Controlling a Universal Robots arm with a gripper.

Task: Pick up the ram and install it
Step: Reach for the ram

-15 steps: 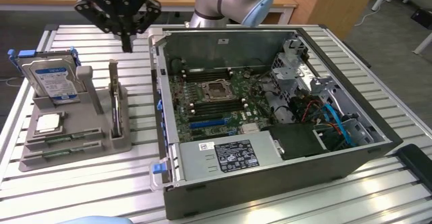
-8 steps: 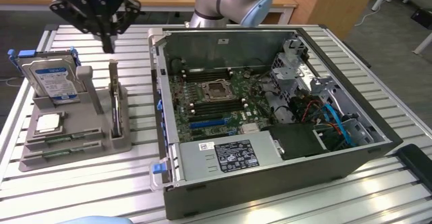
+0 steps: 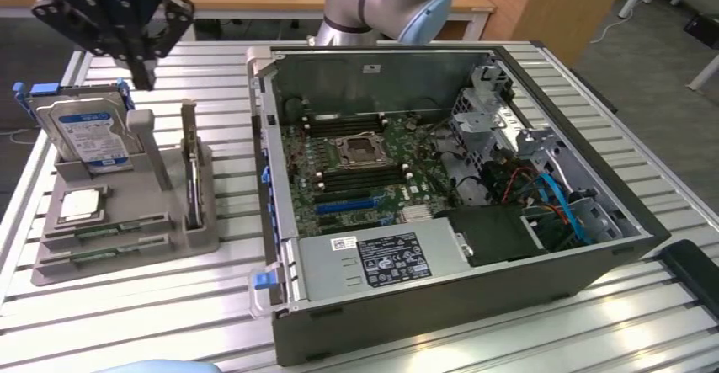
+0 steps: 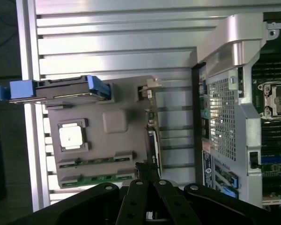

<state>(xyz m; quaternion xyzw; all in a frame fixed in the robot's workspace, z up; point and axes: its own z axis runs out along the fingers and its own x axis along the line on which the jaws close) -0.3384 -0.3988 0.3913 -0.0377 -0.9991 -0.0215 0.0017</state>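
Flat in slots of a matte grey moulded holder [image 3: 185, 237]: thin green ram [image 3: 107, 231] and its twin stick [image 3: 101, 255], just beside a square silver chip [image 3: 81, 206]. Higher up, near the blue-labelled hard drive [image 3: 87, 133], black gripper [image 3: 143, 78] pinched fully closed, empty, touching nothing. Label print unreadable.

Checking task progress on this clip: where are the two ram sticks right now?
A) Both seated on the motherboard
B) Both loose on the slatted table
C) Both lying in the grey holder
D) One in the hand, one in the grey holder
C: one ram stick and the other ram stick lie side by side in the front slots of the grey holder, while the hand hangs shut above it, holding nothing.
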